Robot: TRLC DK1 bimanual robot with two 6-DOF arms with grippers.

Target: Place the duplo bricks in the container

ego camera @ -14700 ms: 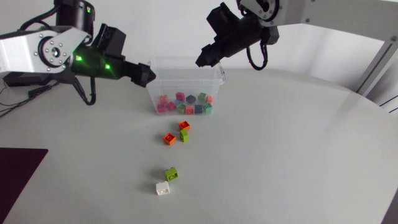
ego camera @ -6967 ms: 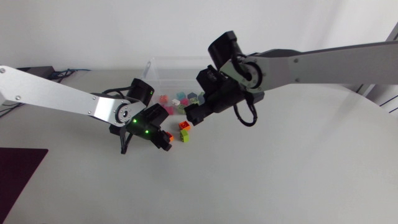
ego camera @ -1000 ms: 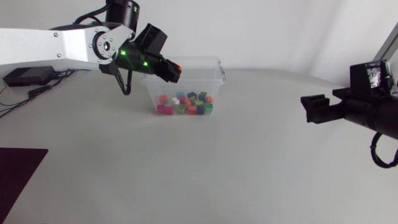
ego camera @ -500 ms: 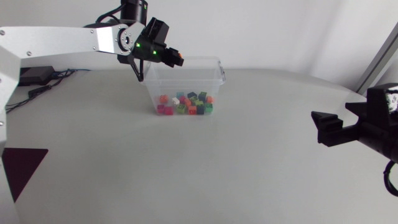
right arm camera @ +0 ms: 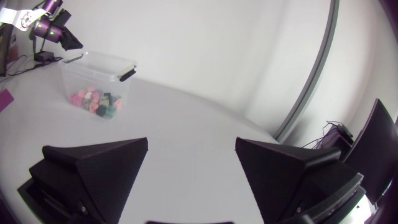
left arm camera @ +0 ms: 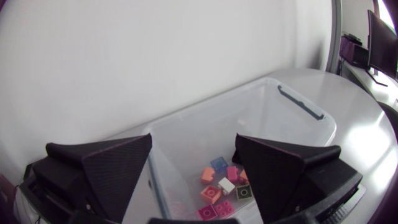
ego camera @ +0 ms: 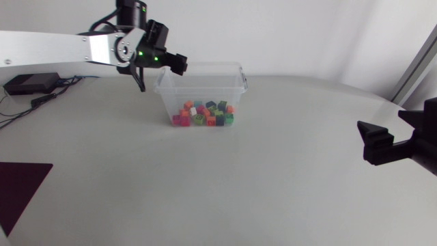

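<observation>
The clear plastic container [ego camera: 232, 83] stands at the back of the table with several coloured duplo bricks [ego camera: 203, 114] on its floor. My left gripper [ego camera: 181, 65] hovers over the container's rear left corner, open and holding nothing. In the left wrist view the gripper [left arm camera: 193, 177] looks down between spread fingers [left arm camera: 115, 171] into the container [left arm camera: 292, 106], with the bricks [left arm camera: 219, 185] below. My right gripper [ego camera: 365, 141] is open at the table's right side, far from the container. In the right wrist view the gripper [right arm camera: 191, 168] is open, and the container [right arm camera: 102, 68] is far ahead.
No loose bricks lie on the white table [ego camera: 225, 184]. A dark mat [ego camera: 24, 181] lies at the front left corner. The table's curved right edge [ego camera: 410, 113] runs close to my right arm.
My left gripper has opened and the orange brick it held is gone from its fingers. That arm drew back slightly to the left. My right arm has withdrawn farther right.
</observation>
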